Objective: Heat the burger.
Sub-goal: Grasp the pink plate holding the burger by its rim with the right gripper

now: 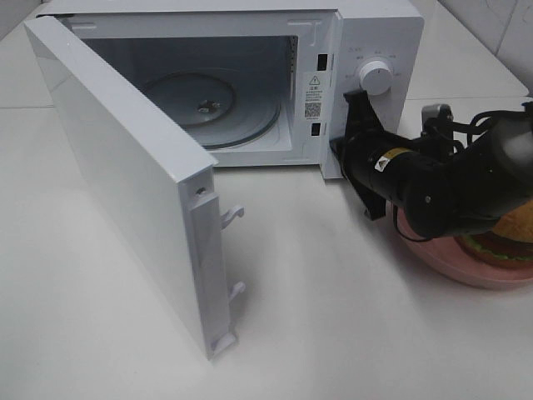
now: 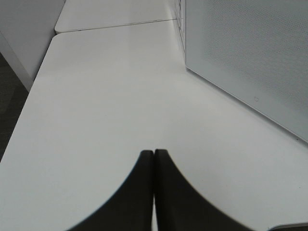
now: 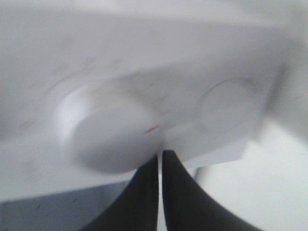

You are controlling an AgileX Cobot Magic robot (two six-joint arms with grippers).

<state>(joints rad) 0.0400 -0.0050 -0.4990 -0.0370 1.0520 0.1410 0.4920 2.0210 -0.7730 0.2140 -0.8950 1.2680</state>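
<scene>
Exterior high: right gripper [image 1: 337, 152], jaws together, at microwave [image 1: 375, 18] front below dial [image 1: 375, 77]

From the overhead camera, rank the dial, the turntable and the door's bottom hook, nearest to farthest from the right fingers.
1. Dial, on the panel beside the right fingers.
2. Turntable, inside the oven, leftward.
3. Bottom hook, on the open door, front left.

Exterior high: mounted above, looking steeply down from the front onto the open microwave [image 1: 250, 50], its door [image 1: 125, 192] and the white table [image 1: 350, 333], at middling range. Left wrist: well above the same table, facing along a dotted white panel [image 2: 245, 62]. Right wrist: very close to the microwave's control panel [image 3: 202, 72], blurred, with a knob [image 3: 103, 132] large in frame.
</scene>
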